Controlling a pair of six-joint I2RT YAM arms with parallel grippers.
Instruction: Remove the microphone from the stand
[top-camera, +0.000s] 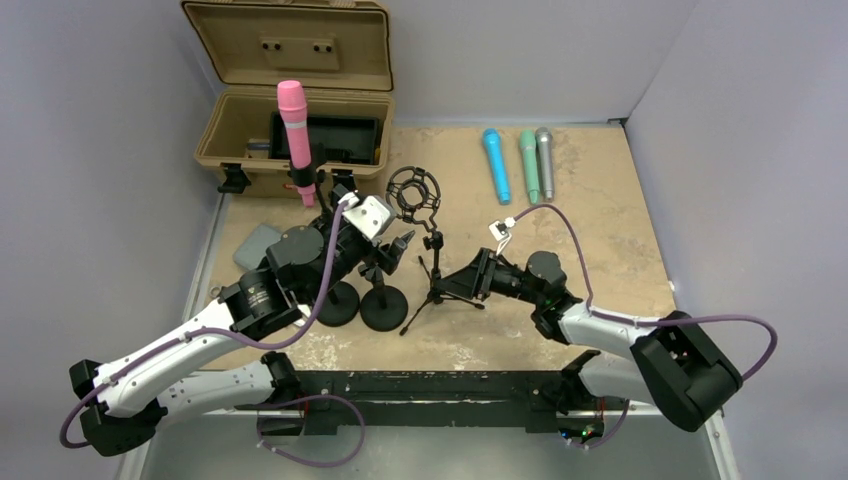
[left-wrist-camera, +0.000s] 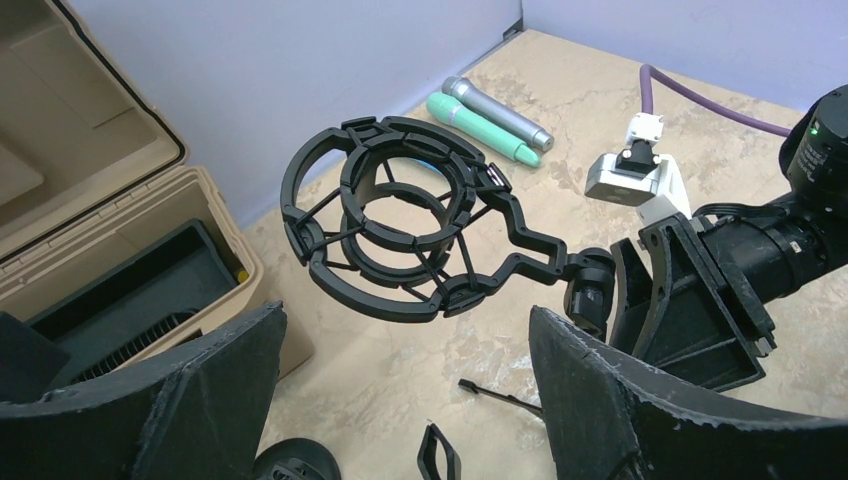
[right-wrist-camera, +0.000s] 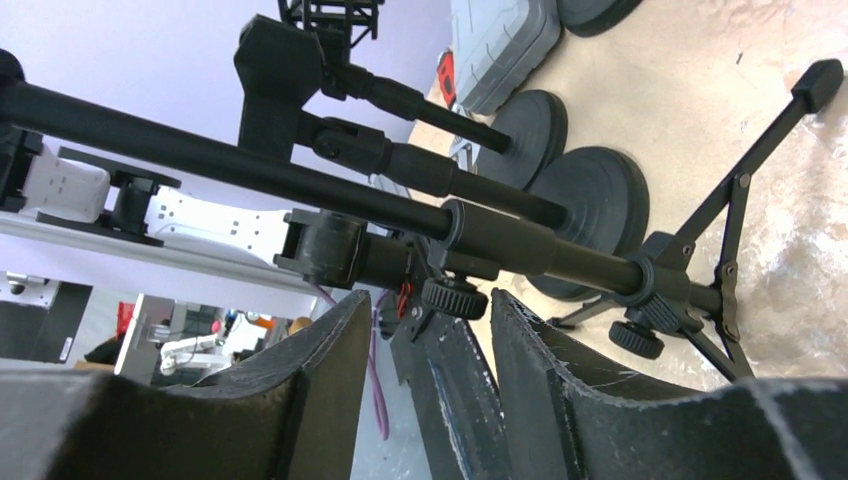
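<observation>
One pink microphone (top-camera: 293, 125) stands upright in the clip of its stand (top-camera: 303, 183), at the far left of the desk (top-camera: 600, 230), just in front of an open tan case (top-camera: 300, 45). Neither arm touches it.

The left gripper (left-wrist-camera: 405, 340) hangs with its jaws wide and empty. An empty black ring mount (left-wrist-camera: 390, 305) sits just ahead of the gap between them. That mount tops a tripod stand (right-wrist-camera: 520, 245) near the middle of the desk.

The right gripper (right-wrist-camera: 430, 305) reaches in low from the right, and its jaws are narrow. The tripod's pole crosses right at the fingertips (right-wrist-camera: 350, 320) and a small black knob sits between them. Whether the jaws press on the pole, I cannot tell.

Two round black bases (top-camera: 383, 308) lie side by side on the desk, just left of the tripod.

Three more microphones lie together near the far wall, well apart from both arms: blue (top-camera: 496, 165), green (top-camera: 529, 167) and grey (top-camera: 545, 160).
</observation>
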